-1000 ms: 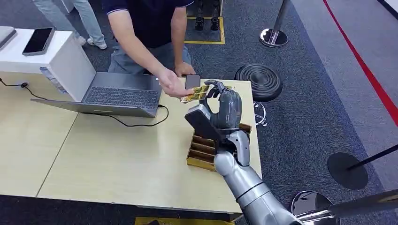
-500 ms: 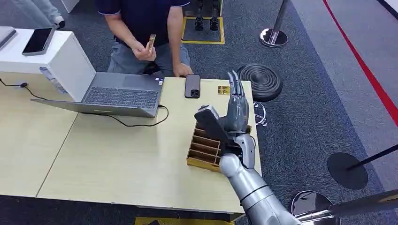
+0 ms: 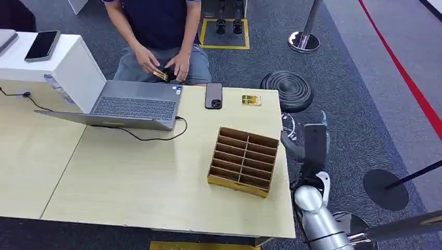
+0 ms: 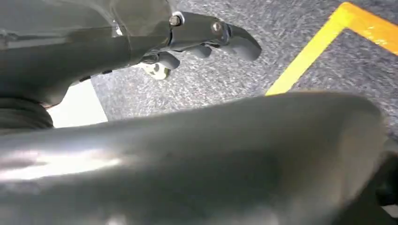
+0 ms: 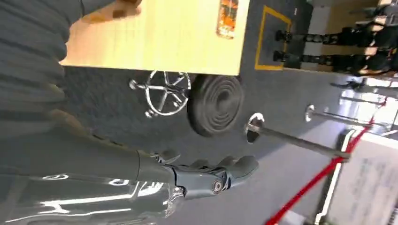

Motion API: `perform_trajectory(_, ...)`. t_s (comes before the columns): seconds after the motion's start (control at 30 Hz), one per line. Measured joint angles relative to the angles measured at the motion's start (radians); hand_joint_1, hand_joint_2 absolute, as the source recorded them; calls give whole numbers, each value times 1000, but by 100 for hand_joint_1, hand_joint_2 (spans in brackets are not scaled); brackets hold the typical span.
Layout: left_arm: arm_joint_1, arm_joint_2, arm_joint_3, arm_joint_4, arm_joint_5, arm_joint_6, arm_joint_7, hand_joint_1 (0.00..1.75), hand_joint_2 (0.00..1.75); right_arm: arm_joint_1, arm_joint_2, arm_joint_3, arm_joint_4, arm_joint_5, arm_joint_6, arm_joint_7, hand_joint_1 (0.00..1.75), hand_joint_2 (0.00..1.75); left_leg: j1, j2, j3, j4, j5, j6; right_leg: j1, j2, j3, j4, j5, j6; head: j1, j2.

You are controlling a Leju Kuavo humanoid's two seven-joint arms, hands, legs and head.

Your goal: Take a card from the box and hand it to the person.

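The right robot hand (image 3: 311,147) hangs off the right edge of the worktop (image 3: 130,177), lower right of centre in the head view, over grey carpet beside a round black stool (image 3: 287,91). In the right wrist view its fingers (image 5: 220,173) are stretched out with nothing in them. The left robot hand (image 4: 206,40) shows in its own wrist view above carpet and a yellow floor line, fingers loosely curled and holding nothing.

The divided card box (image 3: 243,161) stands near the worktop's right edge, with bare wood to its left and in front. A card (image 3: 160,76) is in the person's hands (image 3: 180,67) at upper centre, just beyond the far edge. Another card (image 3: 251,100) lies flat near the far right corner, beside a dark phone (image 3: 213,96). An open laptop (image 3: 133,107) sits at upper left, its cable trailing toward the middle. The wide left half of the worktop is plain wood.
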Motion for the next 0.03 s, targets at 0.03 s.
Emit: perform_trajectory(0.03, 2, 4, 0, 0, 2, 2, -3, 0, 0, 12, -22, 0, -16, -40, 8, -7, 0, 175, 0, 0, 0, 0, 0, 0, 0, 0, 0, 0, 0, 0, 0, 0)
